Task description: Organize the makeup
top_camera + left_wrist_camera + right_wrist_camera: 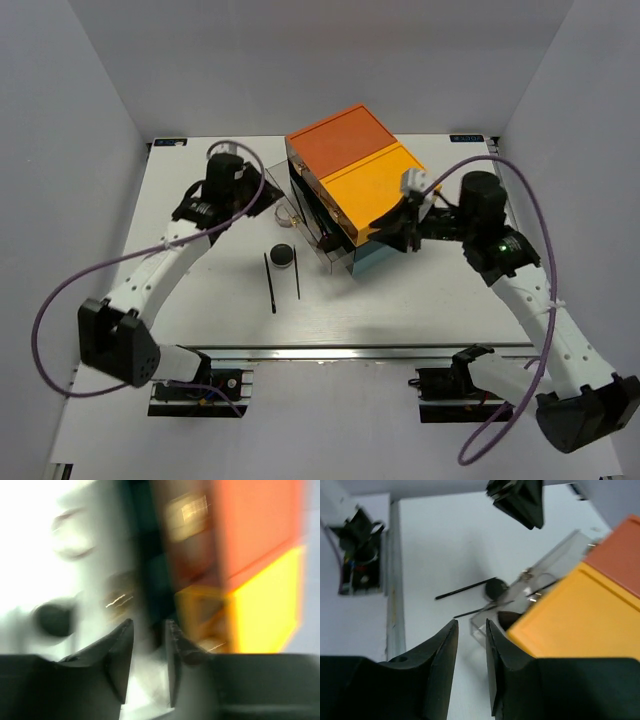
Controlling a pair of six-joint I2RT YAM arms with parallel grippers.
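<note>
- On the tabletop (400, 310), just left of the box (360, 175), lie the black compact (283, 254) and the two thin sticks (271, 284). They sit near each other, in front of the clear drawer (320, 235) pulled out of the box.
- A round jar (288, 213) seems to sit inside the open drawer, though I cannot be sure it is in rather than beside it.
- Left pincer (149, 652): partly open, a small gap between its fingers, nothing held. Its view is badly blurred, and it hangs close by the open drawer.
- Right pincer (471, 655): likewise partly open and empty, at the box's right edge, well apart from the loose makeup.
- Risk: the sticks lie flat and thin, so closing on one from a poor angle would likely roll or flick it away.
- Risk: the left arm works tight against the drawer, and a careless sweep could knock it askew or spill the jar.
- Risk: a nudge from the right pincer could shove the whole box, moving the drawer off target.
- Risk: the compact is low and smooth and may skid when pinched.
</note>
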